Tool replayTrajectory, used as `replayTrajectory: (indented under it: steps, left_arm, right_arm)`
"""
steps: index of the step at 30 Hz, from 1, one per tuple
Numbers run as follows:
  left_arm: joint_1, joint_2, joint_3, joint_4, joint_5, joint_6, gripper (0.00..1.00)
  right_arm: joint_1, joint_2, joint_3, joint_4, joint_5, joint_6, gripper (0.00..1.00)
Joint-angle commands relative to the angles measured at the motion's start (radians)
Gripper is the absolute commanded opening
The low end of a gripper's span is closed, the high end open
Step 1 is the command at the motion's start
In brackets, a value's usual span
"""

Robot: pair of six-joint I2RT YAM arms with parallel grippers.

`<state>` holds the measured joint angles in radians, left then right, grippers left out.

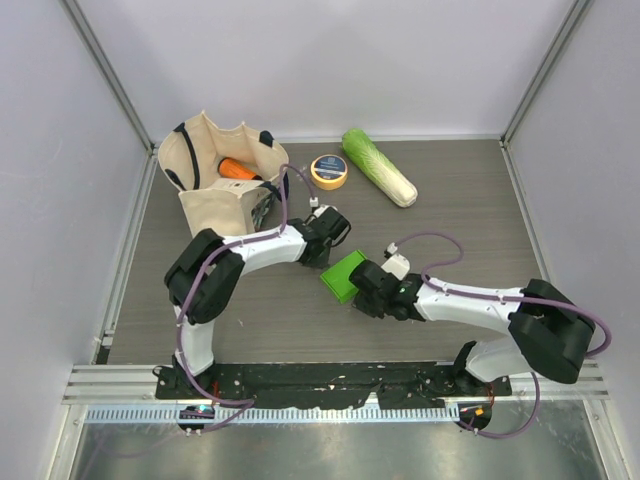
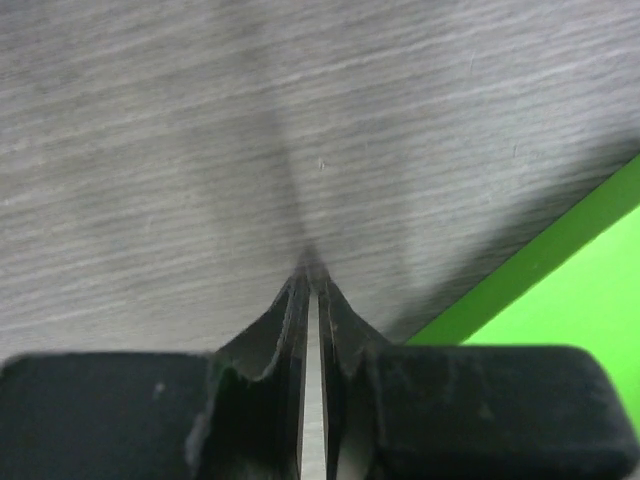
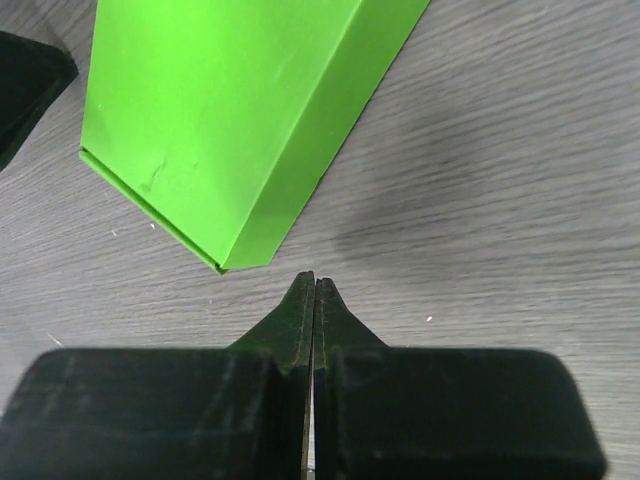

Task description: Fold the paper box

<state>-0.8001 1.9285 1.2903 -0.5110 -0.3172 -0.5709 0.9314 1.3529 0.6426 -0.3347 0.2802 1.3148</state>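
L gripper (image 2: 313, 275): black fingers all but closed, only a thin slit betw. them, nothing in it. Tips sit low over the grey wood-grain table (image 1: 470, 220). R gripper (image 3: 314, 285): fingers pressed tight together, nothing held.

Bright green thin-card paper box (image 1: 345, 275) lies on the table approx. at its centre, seen from top cam. It shows as a shallow rectangular box, with top face and one side wall visible and a thin lip along its near end in R wrist view. L gripper is at the box's 11 o'clock, just beside its edge. In L wrist view the green card shows only at 4 o'clock of the frame, outside the fingers. R gripper is at the box's 4 o'clock. The box's near corner is just beside the closed tips, with a sliver of table betw. them.

Elsewhere, top cam:
- Cream canvas tote bag (image 1: 215, 180) at table's 10 o'clock, w/ an orange item (image 1: 237, 168) inside.
- Yellow tape roll (image 1: 329, 171) at 12.
- Long pale-green cabbage (image 1: 380, 168) at 1.
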Motion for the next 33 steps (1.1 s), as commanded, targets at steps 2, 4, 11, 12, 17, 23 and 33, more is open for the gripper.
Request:
replayTrajectory:
  steps: [2,4,11,12,17,23,33]
  left_arm:
    - [-0.002,-0.052,-0.077,0.029,0.045,-0.012,0.09]
    - [-0.002,-0.066,-0.108,0.043,0.067,-0.021,0.08]
    - [-0.007,-0.094,-0.158,0.089,0.139,-0.024,0.04]
    - [-0.008,-0.095,-0.167,0.095,0.161,-0.023,0.02]
    - [-0.045,-0.108,-0.190,0.144,0.373,0.003,0.00]
    - [-0.110,-0.190,-0.319,0.218,0.483,-0.012,0.00]
    - [-0.073,-0.353,-0.246,0.080,0.106,0.043,0.25]
  right_arm:
    - [0.024,0.038,0.042,0.026,0.074,0.132,0.01]
    - [0.024,0.055,0.045,0.040,0.077,0.159,0.01]
    - [0.029,0.126,0.043,0.121,0.086,0.185,0.01]
    - [0.029,0.135,0.037,0.140,0.083,0.192,0.01]
    - [0.027,0.137,0.013,0.276,0.138,0.222,0.01]
    - [0.003,0.104,-0.072,0.459,0.162,0.235,0.01]
    - [-0.023,-0.141,-0.086,0.025,0.114,-0.003,0.07]
